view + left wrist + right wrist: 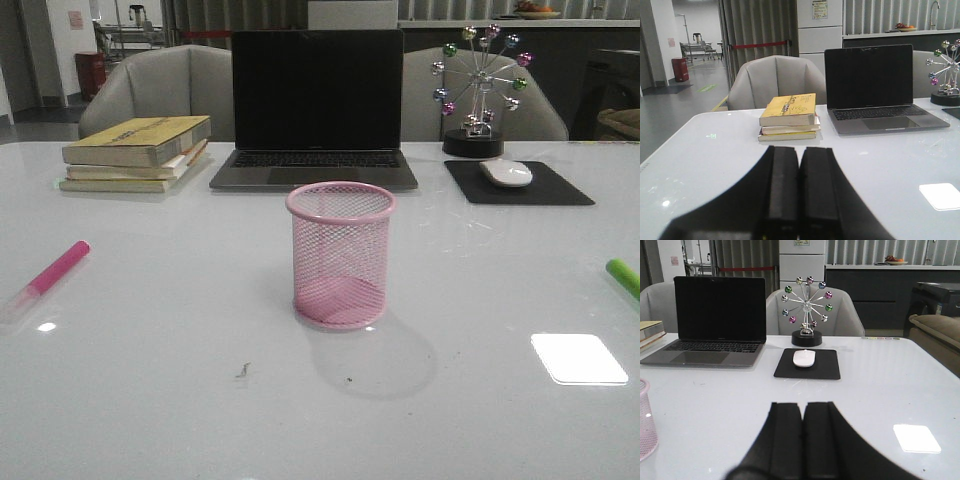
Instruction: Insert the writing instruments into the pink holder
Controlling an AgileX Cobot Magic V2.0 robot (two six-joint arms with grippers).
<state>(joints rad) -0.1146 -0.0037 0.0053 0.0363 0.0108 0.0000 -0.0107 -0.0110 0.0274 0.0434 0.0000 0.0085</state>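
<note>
The pink mesh holder [340,255] stands upright and empty in the middle of the white table; a sliver of it [646,420] shows in the right wrist view. A magenta highlighter [47,278] lies flat at the table's left edge, pale cap toward the front. The green highlighter [623,275] lies at the right edge, partly cut off. My left gripper [799,152] is shut with nothing in it, and so is my right gripper [804,407]. Neither gripper shows in the front view.
An open laptop [316,110] stands behind the holder. A stack of books [137,152] lies at the back left. A white mouse [506,172] on a black pad [520,187] and a ferris-wheel ornament [478,95] sit at the back right.
</note>
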